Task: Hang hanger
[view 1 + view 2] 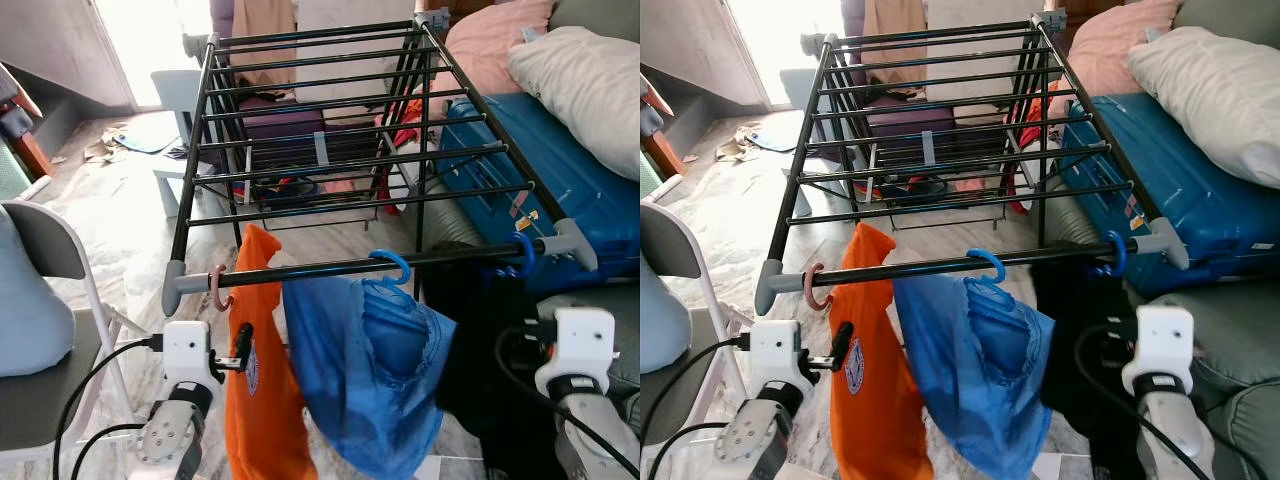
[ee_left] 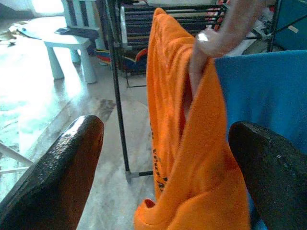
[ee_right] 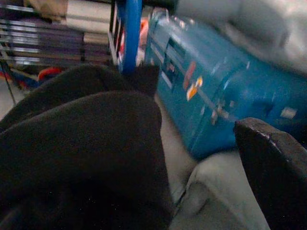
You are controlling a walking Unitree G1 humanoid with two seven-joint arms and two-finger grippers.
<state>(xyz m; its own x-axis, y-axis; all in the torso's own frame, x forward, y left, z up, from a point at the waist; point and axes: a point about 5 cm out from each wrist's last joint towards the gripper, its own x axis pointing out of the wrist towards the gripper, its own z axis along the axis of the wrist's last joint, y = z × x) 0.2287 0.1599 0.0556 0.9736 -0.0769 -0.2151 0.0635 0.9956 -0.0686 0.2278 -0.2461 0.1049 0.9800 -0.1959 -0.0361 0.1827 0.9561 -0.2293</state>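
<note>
Pink hanger (image 1: pixel 217 288) with orange shirt (image 1: pixel 262 380) is hooked on the drying rack (image 1: pixel 330 268) front rail. Left gripper (image 2: pixel 163 167) is spread wide just below, gripping nothing. Right gripper (image 3: pixel 192 158) open by black garment (image 3: pixel 81 158). Looks hung; next, back away.

- Blue hard-shell suitcase (image 1: pixel 560 190) lies on its side, just beside the rack's right end.
- White pillow (image 1: pixel 585 85) rests on top of it; pink cushion (image 1: pixel 490 45) behind.
- Small white plastic chair (image 1: pixel 185 130) stands on the marble floor (image 1: pixel 110 210).
- Grey folding chair (image 1: pixel 45 260) at left.
</note>
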